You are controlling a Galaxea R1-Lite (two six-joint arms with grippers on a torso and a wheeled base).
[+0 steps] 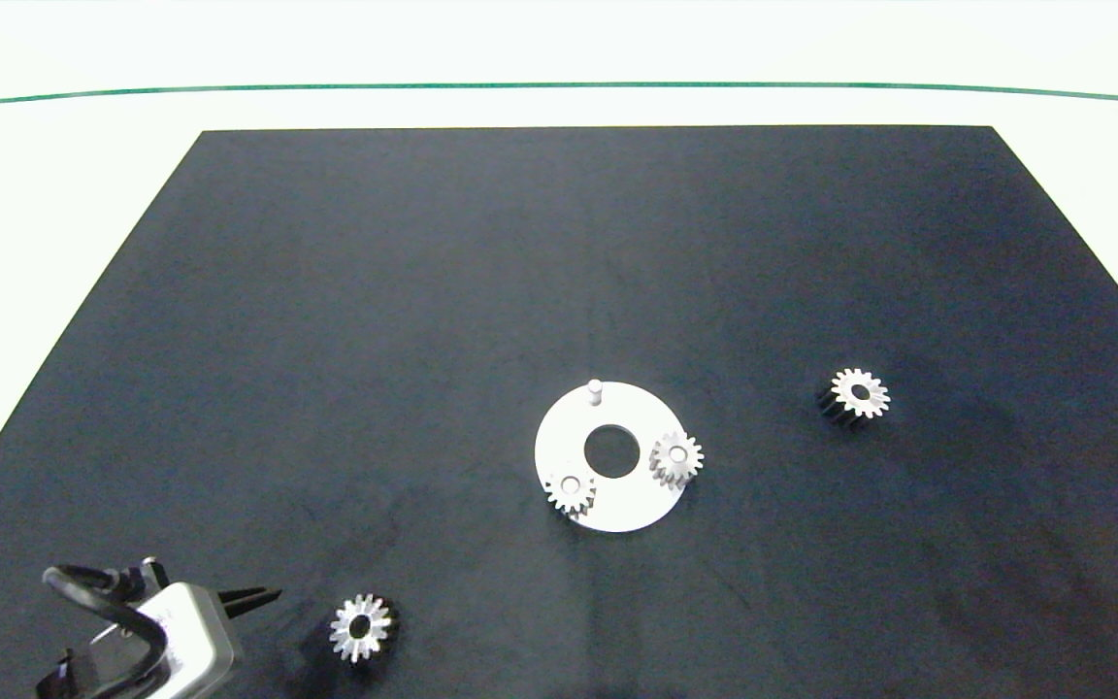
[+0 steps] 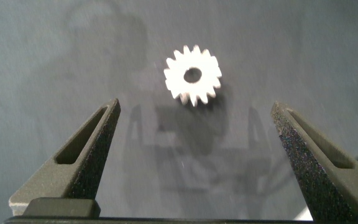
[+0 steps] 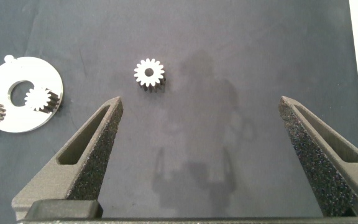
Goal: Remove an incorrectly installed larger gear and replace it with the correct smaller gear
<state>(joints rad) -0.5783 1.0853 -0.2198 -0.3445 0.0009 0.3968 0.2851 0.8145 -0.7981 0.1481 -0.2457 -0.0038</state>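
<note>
Black mat (image 1: 326,340); left claw (image 1: 253,597) low at near-left corner, released, facing smaller gear; right claw (image 3: 207,155) released.

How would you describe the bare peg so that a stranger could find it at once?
Start at the round silver plate in the middle of the black mat. Two gears sit on pegs along its near edge. The bare peg stands at its far rim, the only one without a gear.
</note>
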